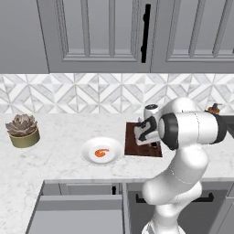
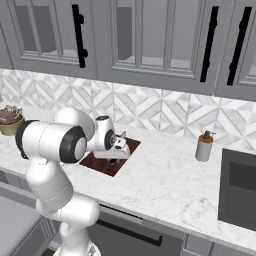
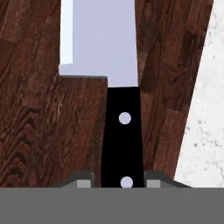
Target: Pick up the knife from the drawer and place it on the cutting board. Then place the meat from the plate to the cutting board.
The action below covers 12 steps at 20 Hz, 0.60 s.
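We count one marble counter, one open drawer below it, one cutting board on it, one plate just beside the board holding one meat piece, one knife lying on the board, our gripper open around its black handle.

A white marble-look bench runs beneath a backsplash of grey and white geometric tiles. Above it hang grey wall cabinets with recessed panels and vertical black handles. A tan pot holding a succulent stands at the left end of the bench, near the wall. A soap dispenser stands further right, beside a dark recessed panel. Below the bench edge are grey cabinet fronts with a horizontal black handle. The light is even and soft.
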Tool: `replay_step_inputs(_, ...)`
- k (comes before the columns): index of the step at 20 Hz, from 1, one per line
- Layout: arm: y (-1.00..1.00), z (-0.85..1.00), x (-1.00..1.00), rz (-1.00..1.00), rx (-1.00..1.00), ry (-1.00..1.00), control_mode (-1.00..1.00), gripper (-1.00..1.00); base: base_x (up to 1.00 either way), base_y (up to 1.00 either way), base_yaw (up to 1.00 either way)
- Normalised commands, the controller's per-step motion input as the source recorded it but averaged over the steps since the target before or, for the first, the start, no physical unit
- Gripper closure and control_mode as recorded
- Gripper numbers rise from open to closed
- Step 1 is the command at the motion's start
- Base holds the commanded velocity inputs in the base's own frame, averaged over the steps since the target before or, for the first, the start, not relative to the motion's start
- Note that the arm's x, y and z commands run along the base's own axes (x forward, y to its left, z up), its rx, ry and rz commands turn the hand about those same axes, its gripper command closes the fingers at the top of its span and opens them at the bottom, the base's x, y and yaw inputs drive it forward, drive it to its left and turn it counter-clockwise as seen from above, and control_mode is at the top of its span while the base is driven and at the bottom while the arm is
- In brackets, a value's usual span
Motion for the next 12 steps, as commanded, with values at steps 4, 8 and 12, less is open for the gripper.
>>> replay_step_inputs(4,0.2,0.13,-0.07,0.0,0.0,-0.11,-1.0,-1.0,0.0,0.0,0.0)
replay_step_inputs(8,0.14,0.3,-0.18,0.0,0.0,-0.19,-1.0,-1.0,0.0,0.0,0.0)
replay_step_inputs(12,0.19,0.35,-0.26,0.01,0.0,-0.2,-1.0,-1.0,0.0,0.0,0.0)
